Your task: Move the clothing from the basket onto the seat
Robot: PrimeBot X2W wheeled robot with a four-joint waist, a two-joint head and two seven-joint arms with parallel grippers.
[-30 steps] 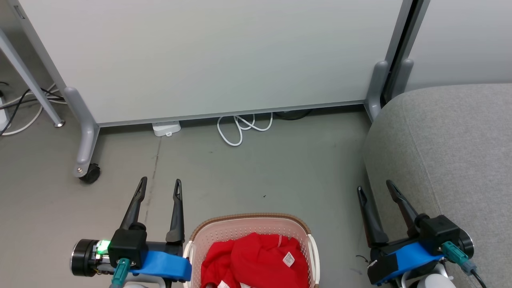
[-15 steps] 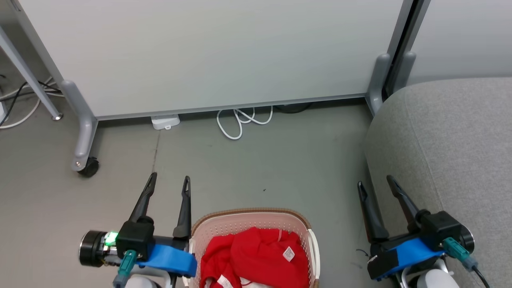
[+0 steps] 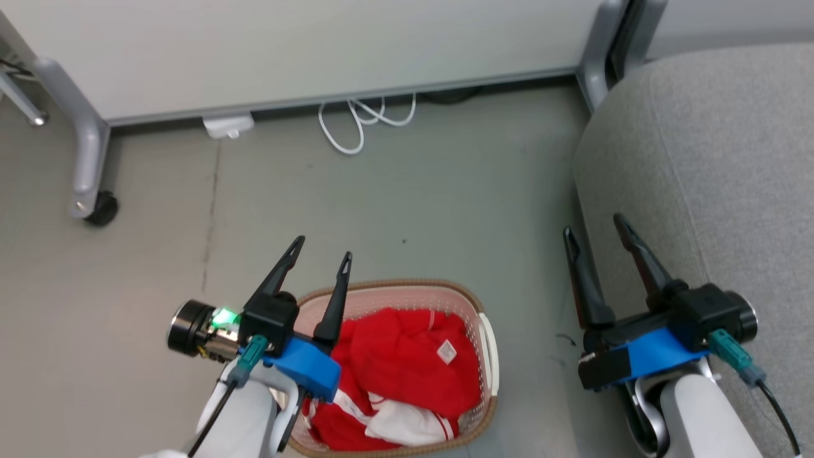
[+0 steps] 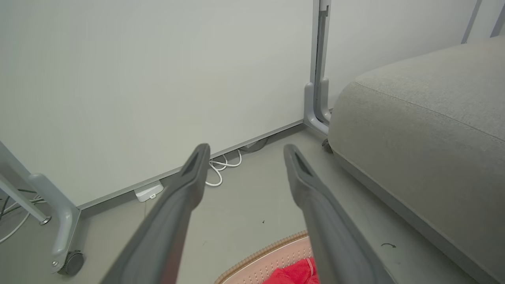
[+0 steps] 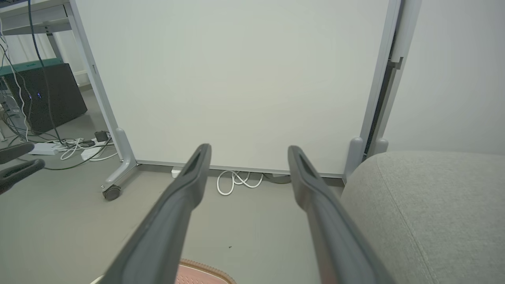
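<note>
Moved: my left tool (image 3: 323, 248) now over the basket (image 3: 394, 286) rim, fingers apart, empty.
Right tool (image 3: 593, 225): apart, empty, beside seat (image 3: 712, 159).
Clothing (image 3: 407, 362): heaped in basket.
Tip: I dip, pinching a thick fold.

The bright red soft sportswear clothing (image 3: 407, 356), seen just right of the left end effector (image 3: 322, 248), is marked with white stripes and a white label. The pink perforated plastic basket (image 3: 407, 299) is edged in woven-look brown. The light-grey fabric seat (image 3: 718, 159) beside the right end effector (image 3: 591, 224) is left unpatterned.
</note>
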